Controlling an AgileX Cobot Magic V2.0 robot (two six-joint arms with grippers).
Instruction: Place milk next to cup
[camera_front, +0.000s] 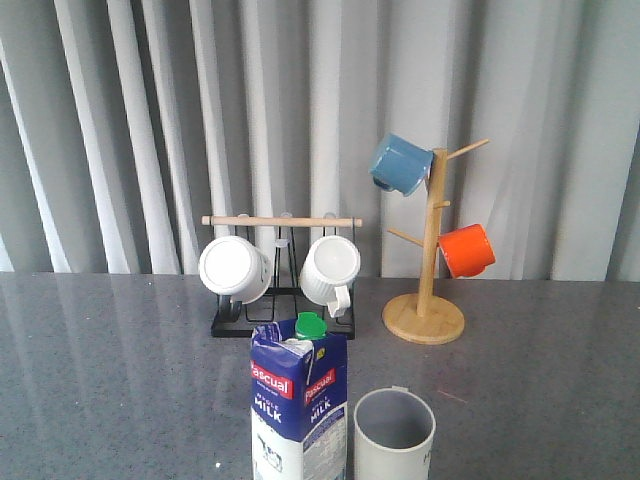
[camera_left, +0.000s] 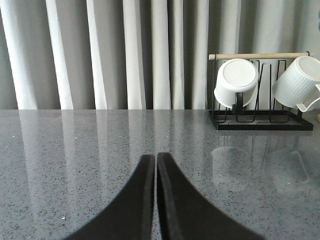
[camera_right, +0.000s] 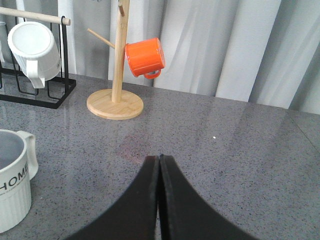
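Note:
The milk, a tall blue-and-white Pascual carton with a green cap, stands upright at the front of the grey table, just left of the cup. The cup is a pale ribbed mug with a grey inside; in the right wrist view its "HOME" lettering and cream handle show. No gripper shows in the front view. My left gripper is shut and empty over bare table; milk and cup are out of that view. My right gripper is shut and empty, with the cup off to one side of it.
A black wire rack with a wooden bar holds two white mugs behind the milk. A wooden mug tree at the back right carries a blue mug and an orange mug. Grey curtains hang behind the table.

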